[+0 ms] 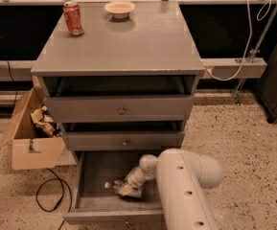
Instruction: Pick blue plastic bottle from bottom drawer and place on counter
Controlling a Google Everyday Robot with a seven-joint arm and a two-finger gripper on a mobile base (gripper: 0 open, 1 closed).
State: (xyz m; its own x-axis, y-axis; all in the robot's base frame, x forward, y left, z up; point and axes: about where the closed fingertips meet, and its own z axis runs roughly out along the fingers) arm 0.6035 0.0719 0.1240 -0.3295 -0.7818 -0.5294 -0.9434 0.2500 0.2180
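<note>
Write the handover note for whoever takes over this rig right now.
The gripper is down inside the bottom drawer, right at the blue plastic bottle; a grasp cannot be confirmed.
The bottle lies on the drawer floor, towards the front.
The counter holds a soda can and a bowl, both near its back edge.
Done: drawer open, arm at the bottle.
Left: secure the bottle, lift it out, set it on the counter.
</note>
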